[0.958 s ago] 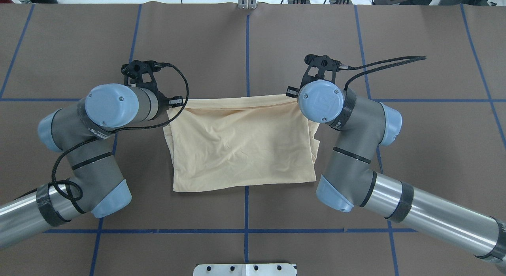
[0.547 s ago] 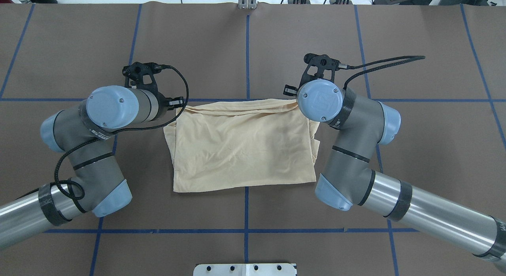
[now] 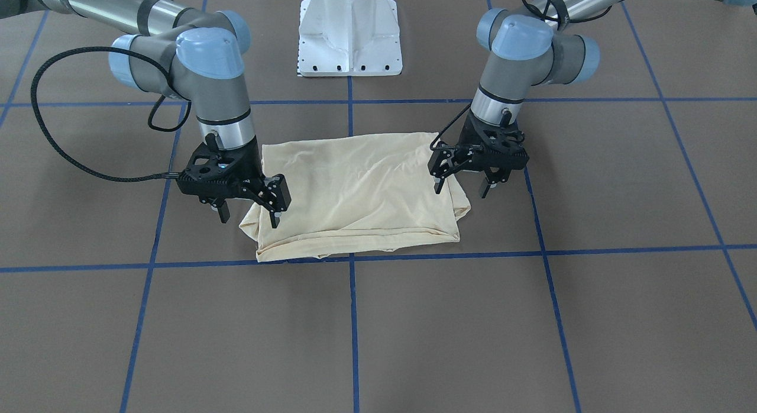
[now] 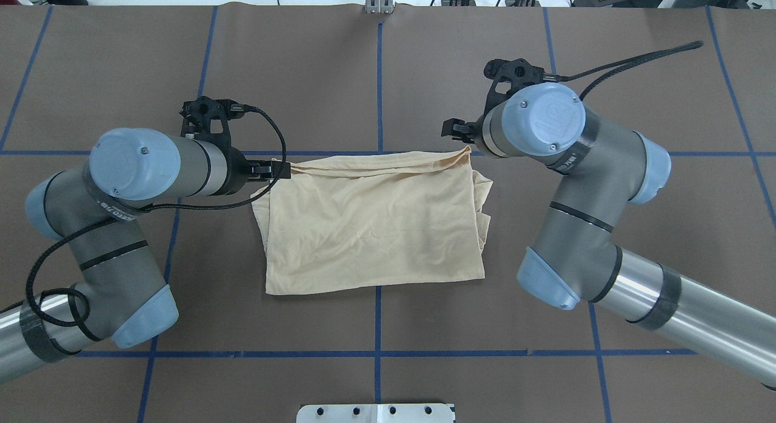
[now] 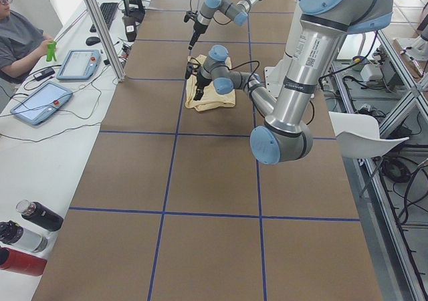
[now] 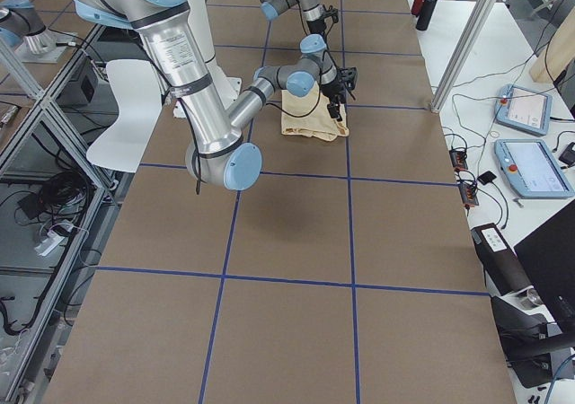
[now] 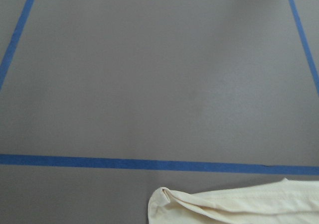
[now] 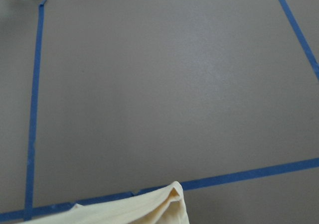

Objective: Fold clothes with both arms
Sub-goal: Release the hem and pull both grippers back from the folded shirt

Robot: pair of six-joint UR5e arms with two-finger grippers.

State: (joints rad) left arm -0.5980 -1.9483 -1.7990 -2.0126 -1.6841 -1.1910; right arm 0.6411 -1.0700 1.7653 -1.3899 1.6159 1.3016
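Front-facing camera first: the shirt (image 3: 355,191) lies mid-frame on the brown table (image 3: 532,318) as a layered rectangle. Its print is hidden, and its lower edge sits just above a blue tape line (image 3: 473,251). Right of centre, the left gripper (image 3: 461,189) hangs over the cloth's right edge, fingers spread wide, holding nothing. Left of centre, the right gripper (image 3: 248,216) does the same over the lower-left corner. We judge the folding largely done: perhaps one more halving, or a tidy of that loose corner. The white pedestal (image 3: 350,34) stands at the top, well apart.

Overhead, the shirt sits centre frame, wrists flanking its upper corners, with layers bunched along the top and right edges.

In the left side view, an operator (image 5: 20,37) sits upper left with tablets (image 5: 40,100) nearby, and bottles (image 5: 27,231) stand lower left, all off the brown surface. The right side view shows more tablets at the right edge.

Each wrist view catches only a shirt corner at the bottom of the frame, with no fingers showing. We see nothing between the grippers and the cloth.
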